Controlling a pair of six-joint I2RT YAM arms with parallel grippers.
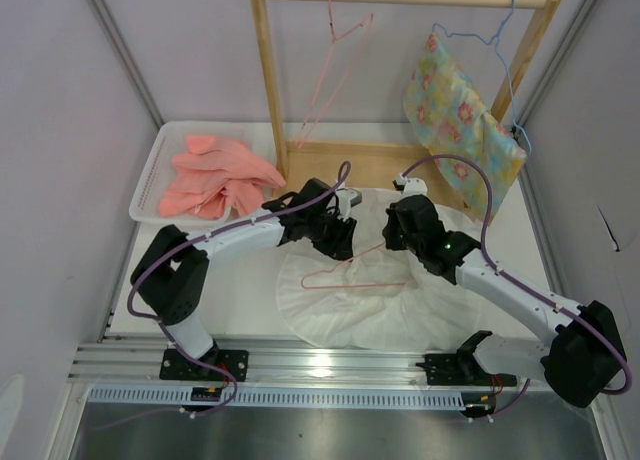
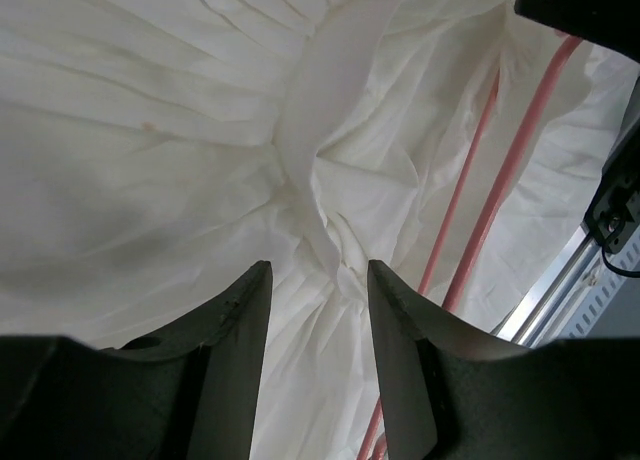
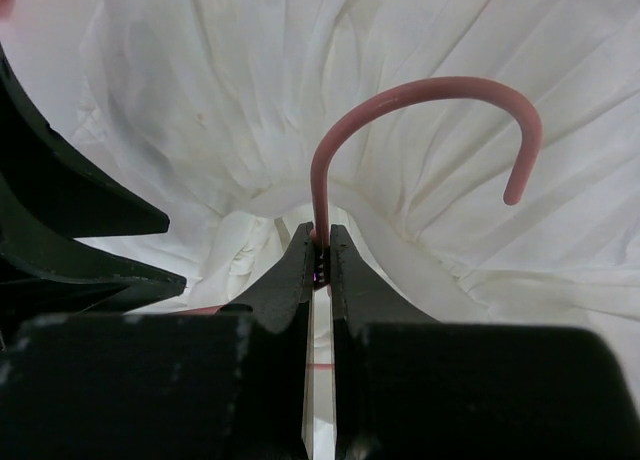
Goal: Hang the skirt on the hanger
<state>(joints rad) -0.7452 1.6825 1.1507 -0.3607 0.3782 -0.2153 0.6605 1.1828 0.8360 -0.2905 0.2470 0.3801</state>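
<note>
Right wrist view: right claw (image 3: 320, 248) pinched shut on the hanger (image 3: 430, 84) neck, over the skirt (image 3: 200, 80) lying flat mid-table (image 1: 240, 298). Farther left, left claw (image 2: 318, 280) gapes, holding nothing, astride the gathered waistband (image 2: 320, 100). Best grab one layer only, opening it for the wire.

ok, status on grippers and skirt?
Right gripper shut on hanger neck. Left gripper open, straddling skirt waist fold. Hanger lies atop skirt, not yet threaded. Nothing else in the way.

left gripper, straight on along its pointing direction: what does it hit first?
The skirt: its bunched, gathered fabric sits right ahead of the open left gripper. The hanger wire runs off to the side of that line. How near the fabric is stays unclear.
</note>
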